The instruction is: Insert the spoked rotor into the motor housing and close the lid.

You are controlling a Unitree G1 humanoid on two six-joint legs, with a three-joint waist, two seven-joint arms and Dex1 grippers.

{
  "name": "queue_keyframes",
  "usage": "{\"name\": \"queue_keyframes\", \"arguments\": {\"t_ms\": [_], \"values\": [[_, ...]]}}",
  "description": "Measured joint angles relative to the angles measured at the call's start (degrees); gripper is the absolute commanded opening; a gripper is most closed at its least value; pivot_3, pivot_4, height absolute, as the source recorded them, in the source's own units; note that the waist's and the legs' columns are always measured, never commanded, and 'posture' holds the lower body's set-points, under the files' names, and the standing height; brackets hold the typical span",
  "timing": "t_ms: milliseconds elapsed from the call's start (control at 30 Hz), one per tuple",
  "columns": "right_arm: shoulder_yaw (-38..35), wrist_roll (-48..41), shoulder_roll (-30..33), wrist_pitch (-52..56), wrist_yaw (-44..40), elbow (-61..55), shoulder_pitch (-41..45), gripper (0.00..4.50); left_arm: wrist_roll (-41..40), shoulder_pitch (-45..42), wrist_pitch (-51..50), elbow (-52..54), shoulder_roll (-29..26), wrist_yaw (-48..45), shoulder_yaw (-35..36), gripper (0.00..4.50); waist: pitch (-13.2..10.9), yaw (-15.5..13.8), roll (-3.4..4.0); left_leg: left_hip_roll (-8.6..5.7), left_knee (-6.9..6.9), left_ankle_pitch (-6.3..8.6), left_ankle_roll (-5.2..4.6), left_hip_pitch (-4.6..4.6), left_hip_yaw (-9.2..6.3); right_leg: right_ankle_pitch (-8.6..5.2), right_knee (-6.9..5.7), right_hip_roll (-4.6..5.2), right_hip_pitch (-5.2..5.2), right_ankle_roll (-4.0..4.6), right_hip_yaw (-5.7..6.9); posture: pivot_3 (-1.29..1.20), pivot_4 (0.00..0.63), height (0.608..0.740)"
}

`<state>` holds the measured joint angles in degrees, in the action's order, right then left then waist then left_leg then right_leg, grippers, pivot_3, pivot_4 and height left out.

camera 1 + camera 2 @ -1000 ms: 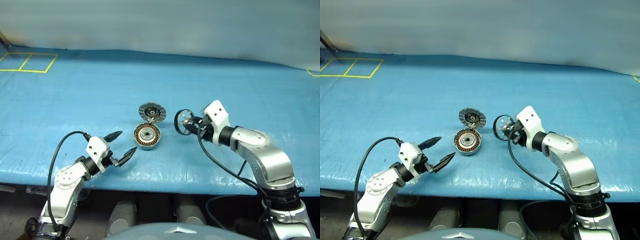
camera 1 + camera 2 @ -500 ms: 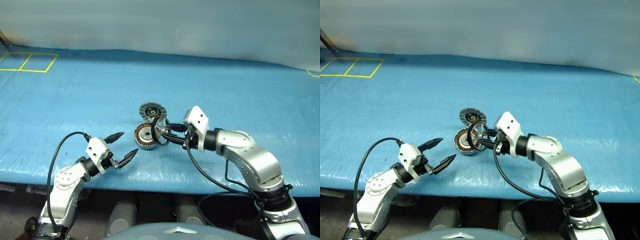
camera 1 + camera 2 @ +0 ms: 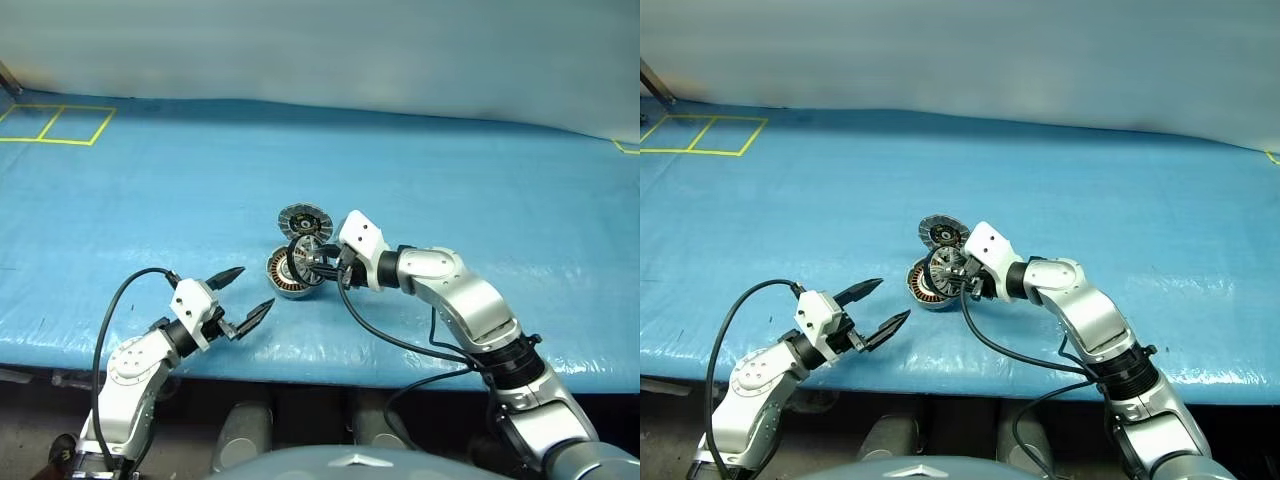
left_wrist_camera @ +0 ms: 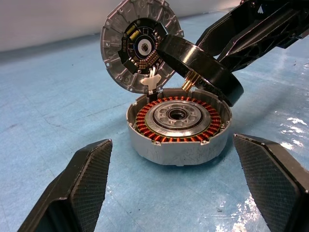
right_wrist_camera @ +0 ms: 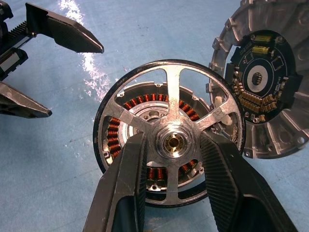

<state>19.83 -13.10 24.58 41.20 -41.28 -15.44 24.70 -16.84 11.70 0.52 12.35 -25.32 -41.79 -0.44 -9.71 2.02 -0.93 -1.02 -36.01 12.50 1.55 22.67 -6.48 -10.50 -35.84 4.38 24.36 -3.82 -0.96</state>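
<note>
The spoked rotor is hanging just above the motor housing, tilted, with its black rim partly over the copper windings and not yet seated. The right gripper is pinching it, one black finger on each side of the silver hub (the spokes fan out between and around the fingers). The housing is sitting on the blue counter, open side up, near the front edge. The lid is standing nearly upright at the housing's far rim, its dark inner face with small components turned toward the robot. The left gripper is hovering near the housing on the robot's left, pointing toward it, its two fingers spread wide and touching nothing.
</note>
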Motion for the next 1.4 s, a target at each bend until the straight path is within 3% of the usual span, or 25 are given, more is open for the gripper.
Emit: {"name": "queue_keyframes", "arguments": {"t_ms": [967, 1400], "values": [[1.1, 1.4, -3.9, -1.2, 0.0, -0.4, 3.4, 1.34, 0.2, 0.5, 0.5, 0.0, 0.0, 0.6, 0.0, 4.38, 0.0, 0.1, 0.01, 0.00, 0.00, 0.00, 0.00, -0.01, -0.01, 0.02, -0.02, -0.01, 0.00, -0.01, 0.00, 0.00, 0.150, 0.740], [2.6, 3.6, -5.1, -2.1, 0.0, 4.7, 3.3, 1.34, 0.2, 0.5, 1.1, 0.0, 0.0, 0.7, 0.0, 4.38, 0.0, 0.1, 0.02, 0.00, 0.00, 0.00, 0.00, -0.03, -0.01, 0.02, -0.03, -0.01, -0.01, -0.01, 0.00, 0.00, 0.150, 0.740]]}}
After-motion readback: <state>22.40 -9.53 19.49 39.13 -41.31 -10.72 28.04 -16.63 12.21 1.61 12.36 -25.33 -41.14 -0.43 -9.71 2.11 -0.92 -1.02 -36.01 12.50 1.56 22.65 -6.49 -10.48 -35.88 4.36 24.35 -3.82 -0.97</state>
